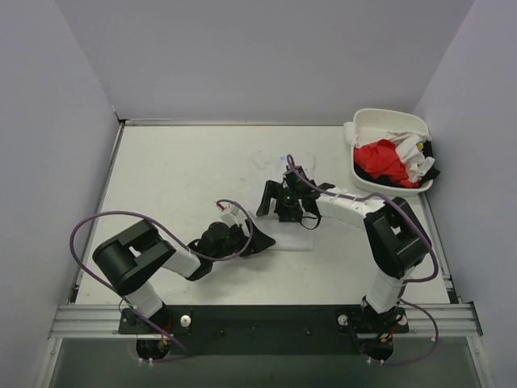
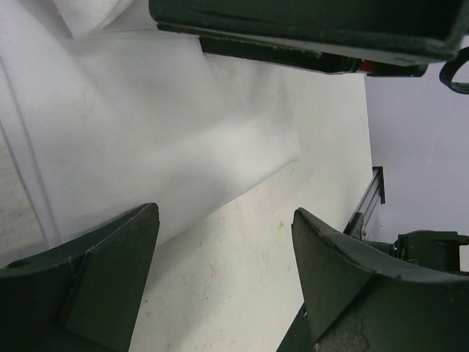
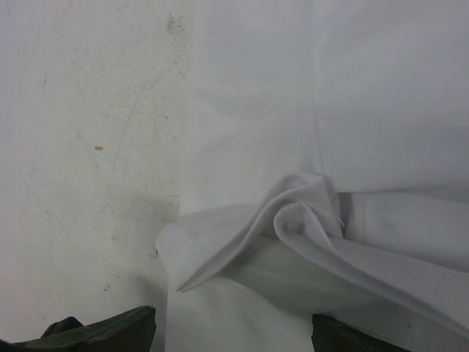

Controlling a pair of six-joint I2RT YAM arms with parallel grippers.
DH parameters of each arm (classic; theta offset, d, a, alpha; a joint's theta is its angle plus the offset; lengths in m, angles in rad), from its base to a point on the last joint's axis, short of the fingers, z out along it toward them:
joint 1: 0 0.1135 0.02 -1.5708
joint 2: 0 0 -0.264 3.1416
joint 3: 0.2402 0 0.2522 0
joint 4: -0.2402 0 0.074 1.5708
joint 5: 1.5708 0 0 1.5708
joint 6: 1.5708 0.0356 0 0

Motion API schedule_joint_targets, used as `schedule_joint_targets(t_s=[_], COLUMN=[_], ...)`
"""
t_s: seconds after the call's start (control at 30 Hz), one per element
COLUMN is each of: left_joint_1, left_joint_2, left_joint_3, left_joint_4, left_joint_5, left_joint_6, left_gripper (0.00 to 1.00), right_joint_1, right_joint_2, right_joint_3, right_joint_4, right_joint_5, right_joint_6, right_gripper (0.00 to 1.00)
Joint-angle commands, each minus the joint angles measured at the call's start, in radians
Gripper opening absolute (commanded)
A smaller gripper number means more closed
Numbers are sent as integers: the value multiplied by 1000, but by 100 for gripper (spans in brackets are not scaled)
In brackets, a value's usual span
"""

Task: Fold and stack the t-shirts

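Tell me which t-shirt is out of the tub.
The white t-shirt spread on the middle of the table. The red t-shirt and the other white ones lie bunched in the white tub at the far right corner.

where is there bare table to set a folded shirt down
Bare table: the back-left stretch, between the left wall and the arms. Crowded: the middle, where the left gripper and right gripper, both open, hang over the white t-shirt, and the back-right corner with the tub.
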State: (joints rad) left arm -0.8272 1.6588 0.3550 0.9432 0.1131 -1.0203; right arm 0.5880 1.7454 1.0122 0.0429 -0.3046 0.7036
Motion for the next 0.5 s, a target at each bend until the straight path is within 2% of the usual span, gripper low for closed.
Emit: schedule_joint_targets(t_s=[0.0,0.47], left_joint_1=[5,3], left_joint_2=[-7,24], left_joint_3=[-34,-62], left_joint_4=[-20,31], left_joint_5=[7,22], left_joint_6=[-3,-20], left_gripper=[83,82], right_joint_1=[-2,-37], right_joint_2=[28,150], right_joint_3=[48,204], right_joint_4=[12,-3], right_joint_5=[-2,85], right_joint_6=[0,-44], right_gripper=[87,87])
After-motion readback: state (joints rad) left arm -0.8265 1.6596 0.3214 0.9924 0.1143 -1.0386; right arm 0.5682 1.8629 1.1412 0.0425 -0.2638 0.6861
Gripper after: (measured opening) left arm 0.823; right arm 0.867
